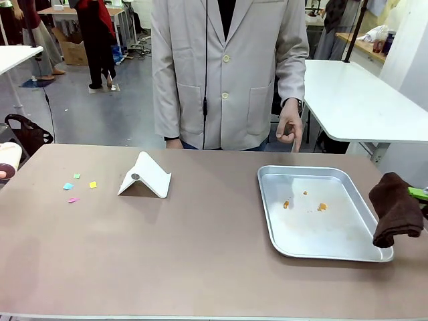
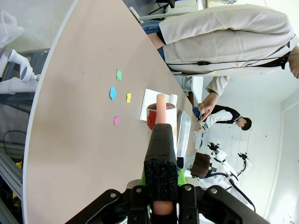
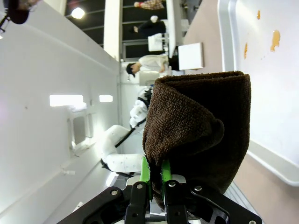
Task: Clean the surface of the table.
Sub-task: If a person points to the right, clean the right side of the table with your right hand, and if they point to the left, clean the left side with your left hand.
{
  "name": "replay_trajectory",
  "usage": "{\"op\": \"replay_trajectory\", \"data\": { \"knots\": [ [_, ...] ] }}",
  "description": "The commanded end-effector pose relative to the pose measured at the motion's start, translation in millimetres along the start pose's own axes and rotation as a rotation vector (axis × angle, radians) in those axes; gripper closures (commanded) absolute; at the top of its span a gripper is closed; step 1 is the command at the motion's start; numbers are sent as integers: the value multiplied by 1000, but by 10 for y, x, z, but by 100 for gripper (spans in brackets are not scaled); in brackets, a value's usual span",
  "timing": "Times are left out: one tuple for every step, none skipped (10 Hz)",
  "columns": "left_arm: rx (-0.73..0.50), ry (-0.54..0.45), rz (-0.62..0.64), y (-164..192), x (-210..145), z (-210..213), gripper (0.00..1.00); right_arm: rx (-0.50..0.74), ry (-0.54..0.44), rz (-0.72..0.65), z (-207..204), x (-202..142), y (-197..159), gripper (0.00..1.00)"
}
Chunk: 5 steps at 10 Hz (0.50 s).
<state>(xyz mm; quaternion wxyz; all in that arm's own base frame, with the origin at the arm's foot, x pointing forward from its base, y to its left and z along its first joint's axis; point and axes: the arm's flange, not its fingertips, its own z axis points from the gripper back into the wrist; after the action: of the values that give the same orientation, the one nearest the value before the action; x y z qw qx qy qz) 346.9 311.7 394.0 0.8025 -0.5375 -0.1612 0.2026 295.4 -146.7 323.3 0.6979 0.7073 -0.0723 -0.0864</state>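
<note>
**Both grippers loaded at a littered table**

In the left wrist view, the left gripper (image 2: 161,190) sits at the bottom centre of the frame. Its jaws are clamped on the black foam sleeve of a rod-shaped tool (image 2: 161,142), which has a grey shaft and a pink tip pointing up the frame. In the right wrist view, the right gripper (image 3: 155,181) is at the bottom centre, its green pads pinching a fold of a dark brown cloth (image 3: 201,126).

In the front view, the table (image 1: 200,261) spans the whole lower frame, its taupe top bare along the near edge. The cloth hangs at the right edge of the frame, over the near right corner of a silver tray (image 1: 334,234). A few orange crumbs (image 1: 322,206) lie in the tray.

At centre left a white folded stand (image 1: 145,176) rests on the tabletop. Left of it are four small paper scraps (image 1: 67,186) in blue, green, yellow and pink.

At the far edge stands a person in a pale coat (image 1: 227,73), with one hand (image 1: 289,127) hanging down above the tray's far side.
</note>
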Motion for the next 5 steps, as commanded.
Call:
{"op": "replay_trajectory", "data": {
  "knots": [
    [-1,4,-19,-28,-35,22,100,-153,72,12,-282,329,251,89],
    [-1,4,-19,-28,-35,22,100,-199,76,24,-403,460,347,89],
    [-1,4,-19,-28,-35,22,100,-249,93,18,-529,585,425,89],
    [-1,4,-19,-28,-35,22,100,-306,92,5,-665,710,474,89],
    [-1,4,-19,-28,-35,22,100,-384,97,-6,-837,869,493,89]
  ]
}}
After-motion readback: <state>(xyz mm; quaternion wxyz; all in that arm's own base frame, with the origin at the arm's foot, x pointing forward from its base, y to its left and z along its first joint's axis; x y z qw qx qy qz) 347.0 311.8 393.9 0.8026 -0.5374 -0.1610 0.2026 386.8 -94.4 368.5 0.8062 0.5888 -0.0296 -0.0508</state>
